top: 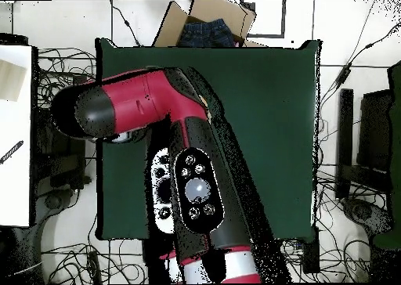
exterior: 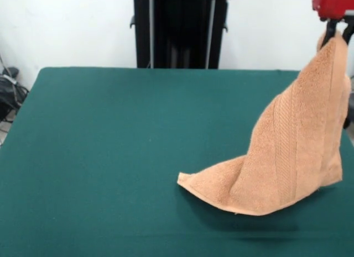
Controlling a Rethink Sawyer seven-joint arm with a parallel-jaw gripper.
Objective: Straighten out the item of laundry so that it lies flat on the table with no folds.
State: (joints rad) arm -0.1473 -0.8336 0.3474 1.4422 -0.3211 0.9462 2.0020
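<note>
The light orange-tan towel [exterior: 287, 157] hangs by one corner from my gripper [exterior: 338, 33] at the top right of the front view. The gripper is shut on that corner, well above the table. The towel drapes down in a tall cone with a woven band running down it. Its lower edge and one corner [exterior: 185, 179] rest on the dark green table [exterior: 110, 157] near the front right. In the overhead view my red and black arm [top: 196, 188] covers the towel and the gripper, and only the table [top: 274, 125] shows.
The black pedestal [exterior: 180, 30] stands behind the table's far edge. A dark bag [exterior: 10, 94] lies off the left side. In the overhead view a cardboard box with blue cloth [top: 207, 27] sits beyond the far edge, and cables [top: 345, 70] cover the floor.
</note>
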